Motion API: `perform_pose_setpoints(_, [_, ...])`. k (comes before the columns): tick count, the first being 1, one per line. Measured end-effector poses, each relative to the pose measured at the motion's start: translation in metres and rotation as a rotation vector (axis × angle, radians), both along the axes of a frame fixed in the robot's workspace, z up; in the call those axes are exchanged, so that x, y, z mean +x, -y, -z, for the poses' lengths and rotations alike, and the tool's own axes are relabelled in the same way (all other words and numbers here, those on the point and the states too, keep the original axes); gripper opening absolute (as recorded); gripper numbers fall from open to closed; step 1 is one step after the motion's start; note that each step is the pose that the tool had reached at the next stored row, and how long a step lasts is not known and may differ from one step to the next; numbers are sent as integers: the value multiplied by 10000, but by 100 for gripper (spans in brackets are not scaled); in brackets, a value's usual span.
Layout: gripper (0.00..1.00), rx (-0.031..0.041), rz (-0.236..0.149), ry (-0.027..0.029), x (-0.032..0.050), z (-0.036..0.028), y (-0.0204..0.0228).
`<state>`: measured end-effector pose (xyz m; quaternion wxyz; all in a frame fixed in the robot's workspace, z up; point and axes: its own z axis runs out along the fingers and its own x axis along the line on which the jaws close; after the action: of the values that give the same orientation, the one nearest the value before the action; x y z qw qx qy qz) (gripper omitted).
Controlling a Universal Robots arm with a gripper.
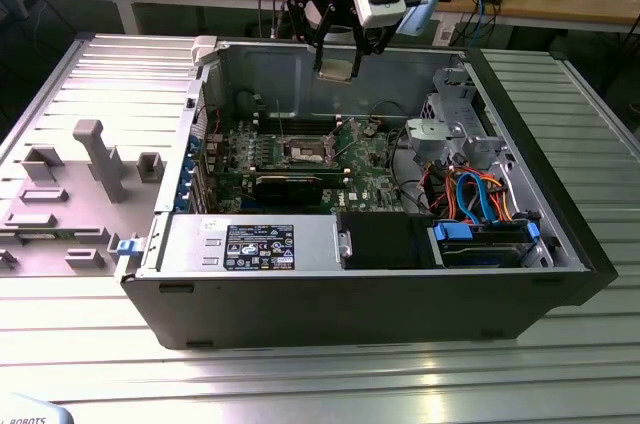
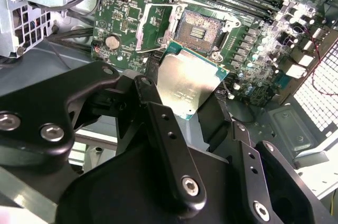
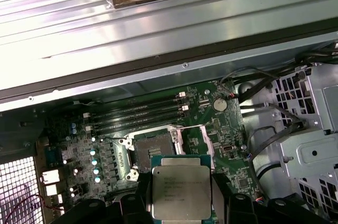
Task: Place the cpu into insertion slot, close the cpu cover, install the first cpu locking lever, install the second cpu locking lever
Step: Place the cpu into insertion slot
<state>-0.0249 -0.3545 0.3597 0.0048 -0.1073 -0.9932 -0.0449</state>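
**Chip carried above the socket.** The end effector (image 2: 187,94) is closed on the chip (image 2: 191,81). Its fingers (image 2: 158,123) press on two opposite edges, and the chip's silvery top faces the cameras in both wrist views. The chip hangs in the air over the open computer case (image 1: 350,314), clear of the green circuit board (image 2: 121,18). Beyond and below it lies the socket (image 2: 199,27), empty, with its cover (image 2: 142,26) swung up at one side. The case stands on a ribbed metal table (image 1: 300,384).

**Probable hazards.**
- The hold is on thin edges only, so a jolt may let the chip slip or tilt.
- A chip set down tilted, turned or off-centre would likely bend the socket's fine contacts.
- The raised cover stands just beside the socket, where a finger could catch it on the way down.
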Motion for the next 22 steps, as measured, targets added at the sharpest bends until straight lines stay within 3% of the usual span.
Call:
perform_pose_setpoints(13, [54,0,22,0,0,0,0])
perform_pose_setpoints(19, [54,-1,1034,0,0,8,0])
perform_pose_setpoints(22, [54,-1,1231,-1,0,10,0])
